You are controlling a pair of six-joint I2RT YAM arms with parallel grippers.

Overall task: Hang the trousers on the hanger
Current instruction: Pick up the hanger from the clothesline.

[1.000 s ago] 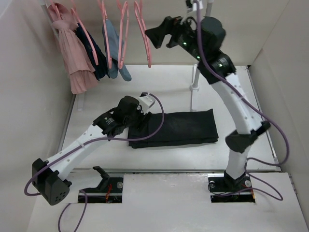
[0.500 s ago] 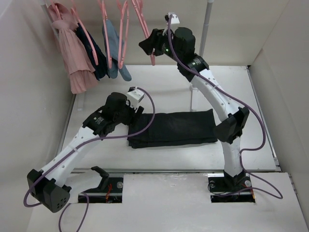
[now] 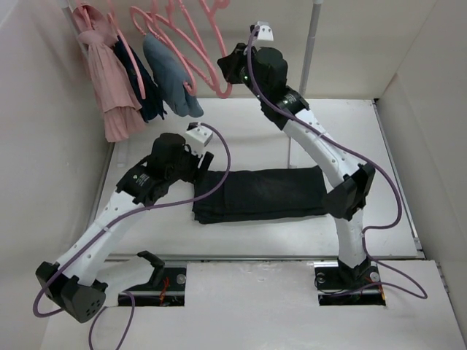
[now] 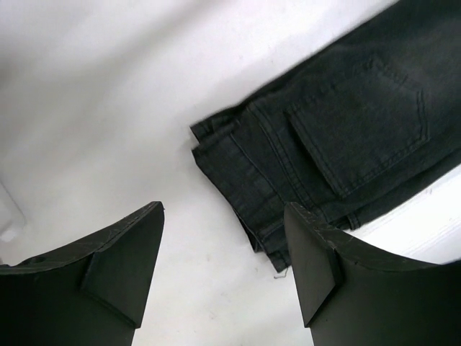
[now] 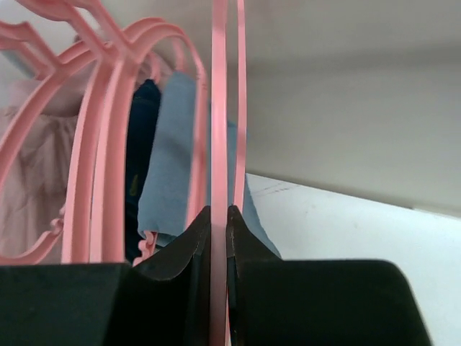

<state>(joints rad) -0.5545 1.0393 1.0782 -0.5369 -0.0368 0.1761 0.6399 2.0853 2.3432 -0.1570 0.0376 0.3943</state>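
Trousers point(image 3: 263, 193) were overhung by the released left end effector point(image 4: 223, 223); hanger point(image 5: 218, 108) was clamped, seemingly for unhooking, by right end effector point(image 5: 219, 216).

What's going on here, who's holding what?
The right gripper is shut on a pink hanger, up beside the other hangers. The left gripper is open, hovering over the waistband end of the black trousers, which lie folded flat on the table. Its fingers do not appear to touch them, and the trousers are not on the hanger yet.
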